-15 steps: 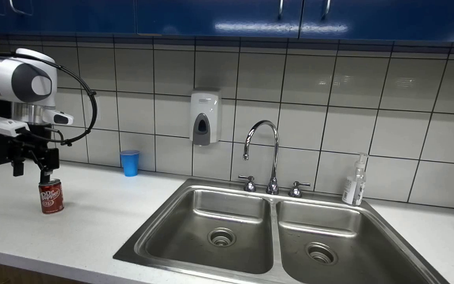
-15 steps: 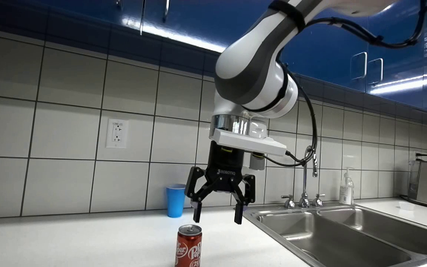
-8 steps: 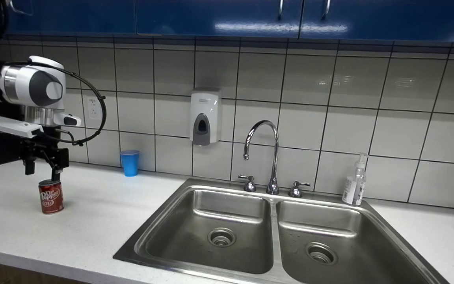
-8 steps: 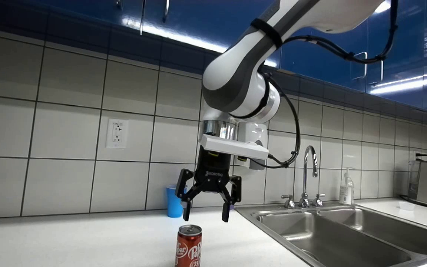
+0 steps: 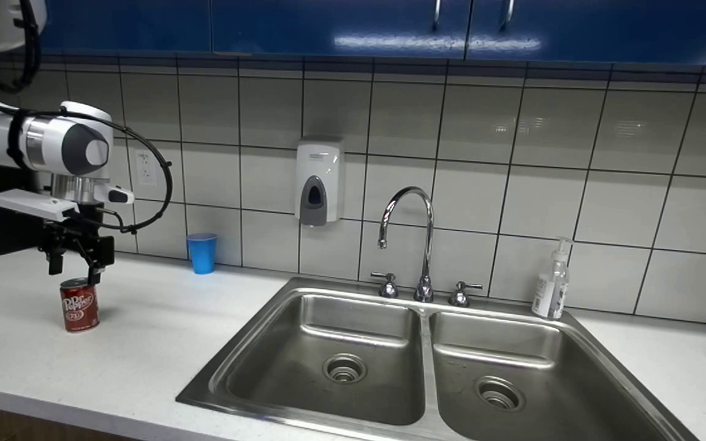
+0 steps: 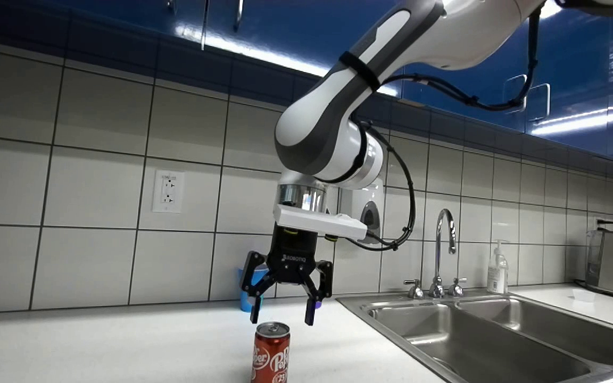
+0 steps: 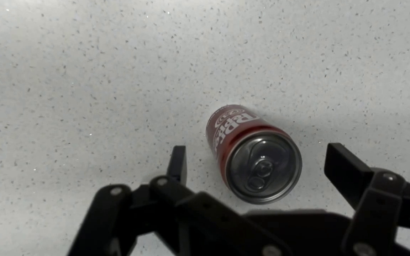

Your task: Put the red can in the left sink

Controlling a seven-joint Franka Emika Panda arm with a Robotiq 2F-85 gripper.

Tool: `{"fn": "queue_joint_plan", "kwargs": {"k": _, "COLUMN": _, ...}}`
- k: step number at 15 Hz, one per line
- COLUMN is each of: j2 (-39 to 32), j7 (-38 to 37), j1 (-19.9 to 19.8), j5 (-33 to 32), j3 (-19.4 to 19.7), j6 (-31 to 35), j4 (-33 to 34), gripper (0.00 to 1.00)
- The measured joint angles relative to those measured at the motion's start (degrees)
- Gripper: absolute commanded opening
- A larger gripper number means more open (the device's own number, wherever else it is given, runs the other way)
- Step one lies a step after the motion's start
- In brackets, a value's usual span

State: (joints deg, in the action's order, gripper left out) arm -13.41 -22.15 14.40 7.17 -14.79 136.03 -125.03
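The red can (image 5: 79, 308) stands upright on the white counter, left of the sink in an exterior view. It also shows in an exterior view (image 6: 271, 356) and in the wrist view (image 7: 231, 129), where its silvery top faces the camera. My gripper (image 5: 75, 275) is open and empty, fingertips near the height of the can's top. In an exterior view the gripper (image 6: 282, 322) shows a fingertip to each side of the can. In the wrist view the can's top lies between the gripper's fingers (image 7: 256, 153), touching neither. The left sink (image 5: 279, 367) shows in both exterior views (image 6: 493, 346).
A blue cup (image 5: 202, 254) stands by the tiled wall. The right basin (image 5: 549, 404) adjoins the left one. A tall faucet (image 5: 423, 245) and two handles stand behind them. A soap bottle (image 5: 552, 285) stands at the back corner. A wall dispenser (image 5: 319, 184) hangs above the counter.
My open gripper has moved right in an exterior view and left in an exterior view, so that the can comes between its fingers. The arm has come lower. The can has not moved.
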Motion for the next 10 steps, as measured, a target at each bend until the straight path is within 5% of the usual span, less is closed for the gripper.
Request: {"fn": "queue_joint_plan", "kwargs": {"k": 10, "j2": -5.6, "j7": 0.0, "j1": 2.0, "j5": -0.8, "j3": 2.0, "j6": 0.0, "j4": 4.3, "gripper": 1.00}}
